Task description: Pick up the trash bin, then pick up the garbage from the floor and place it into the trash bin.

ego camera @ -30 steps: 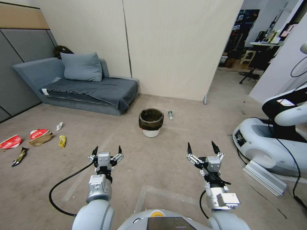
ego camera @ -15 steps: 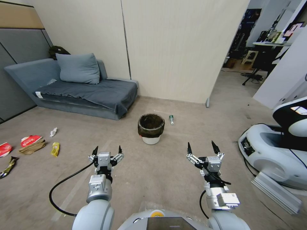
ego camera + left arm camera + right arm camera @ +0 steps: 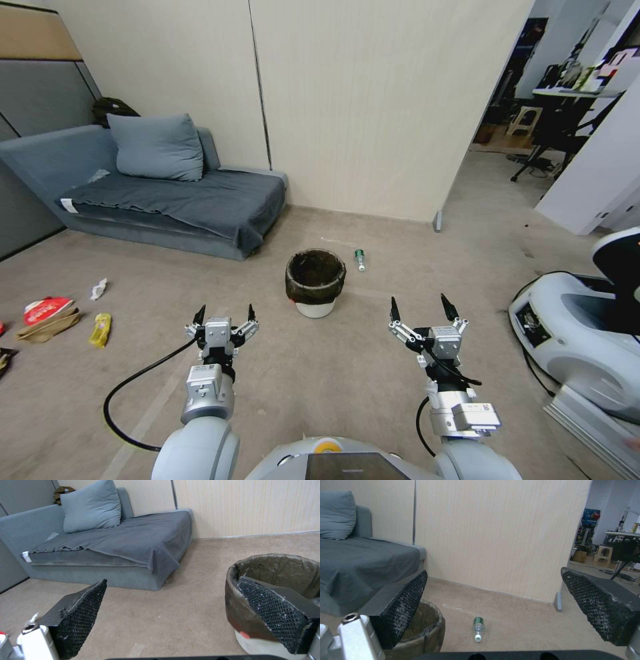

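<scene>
Trash bin (image 3: 315,283) centred ahead, bottle (image 3: 477,629) beside it, wrappers (image 3: 50,315) far left

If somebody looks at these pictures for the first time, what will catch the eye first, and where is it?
First comes the trash bin, standing upright on the floor straight ahead, with a small bottle lying just beyond it on its right. Nearer to the camera, the left gripper and right gripper hang open above the floor, holding nothing. Then the eye goes to the wrappers scattered far left, before the grey sofa.
</scene>
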Controlling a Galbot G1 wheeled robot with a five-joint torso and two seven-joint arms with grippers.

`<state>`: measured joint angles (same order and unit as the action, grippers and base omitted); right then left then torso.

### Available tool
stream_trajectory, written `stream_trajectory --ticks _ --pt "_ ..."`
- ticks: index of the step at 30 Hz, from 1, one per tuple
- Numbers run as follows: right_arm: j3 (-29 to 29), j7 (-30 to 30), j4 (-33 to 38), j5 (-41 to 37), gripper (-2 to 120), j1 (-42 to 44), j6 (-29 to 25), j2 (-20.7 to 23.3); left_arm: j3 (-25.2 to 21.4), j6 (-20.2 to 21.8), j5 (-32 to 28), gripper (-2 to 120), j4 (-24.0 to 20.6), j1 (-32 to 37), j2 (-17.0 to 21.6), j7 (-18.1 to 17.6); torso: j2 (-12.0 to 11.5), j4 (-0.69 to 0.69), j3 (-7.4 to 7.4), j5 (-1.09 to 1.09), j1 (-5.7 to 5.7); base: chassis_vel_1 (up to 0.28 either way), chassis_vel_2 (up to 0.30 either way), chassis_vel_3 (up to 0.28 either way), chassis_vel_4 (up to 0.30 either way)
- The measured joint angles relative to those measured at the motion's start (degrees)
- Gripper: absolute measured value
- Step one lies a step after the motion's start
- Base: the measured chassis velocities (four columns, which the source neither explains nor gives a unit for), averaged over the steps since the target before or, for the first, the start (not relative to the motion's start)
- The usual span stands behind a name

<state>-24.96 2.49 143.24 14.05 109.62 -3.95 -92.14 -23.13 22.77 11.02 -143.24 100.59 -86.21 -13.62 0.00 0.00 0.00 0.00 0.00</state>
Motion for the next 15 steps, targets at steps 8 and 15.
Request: stream_trajectory --ticks 8,15 --pt "-0.01 -0.02 0.0 -0.03 100 0.0 -0.04 0.01 0.15 0.0 0.0 100 0.0 -0.03 0.17 0.12 0.0 0.0 0.0 0.0 0.0 -0.151 0.149 0.143 -0.138" --pt "0.0 -0.04 0.0 -0.06 100 0.02 -0.09 0.01 0.09 0.0 0.0 100 0.0 0.0 0.33 0.22 0.0 0.0 0.0 0.01 0.0 -0.147 0.162 0.136 -0.161"
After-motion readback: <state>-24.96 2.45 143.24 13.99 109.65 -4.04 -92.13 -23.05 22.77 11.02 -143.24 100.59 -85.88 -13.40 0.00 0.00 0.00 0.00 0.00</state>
